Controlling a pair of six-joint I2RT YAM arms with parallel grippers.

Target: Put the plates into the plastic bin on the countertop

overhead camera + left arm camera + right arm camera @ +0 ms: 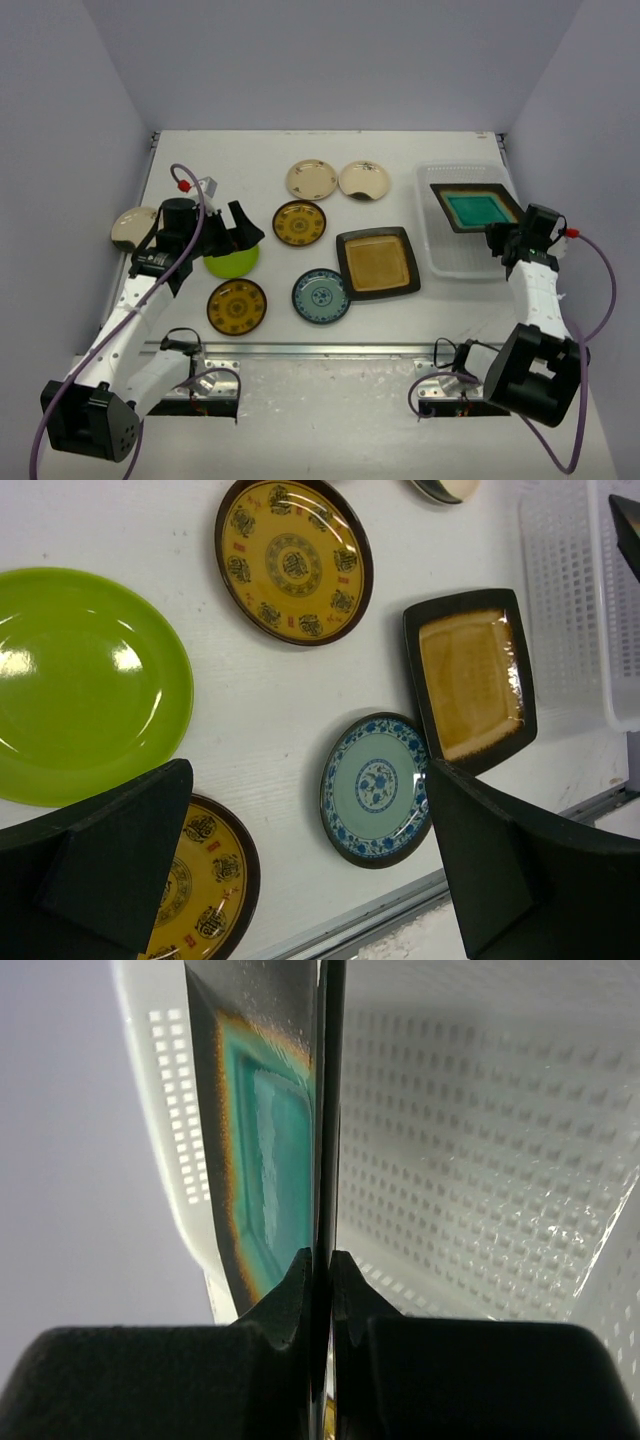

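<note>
Here the right tool (321, 1260) is clamped on the near rim of the square dark-rimmed plate with the teal centre (474, 208). A thin edge pinch suits so flat a dish. The plate hangs over the translucent white slotted plastic bin (450, 255), skewed to its walls. Whether it touches the bin floor I cannot tell. The bin looks only a little wider than the plate, so its corners likely need squaring before it goes down.

The left tool (238, 232), fingers apart and holding nothing, hovers above the round lime green plate (80, 680). That plate lies flat on the white table (260, 150), giving little lip to catch. Two round amber-patterned plates (299, 223) lie just beside it, so room is tight.
</note>
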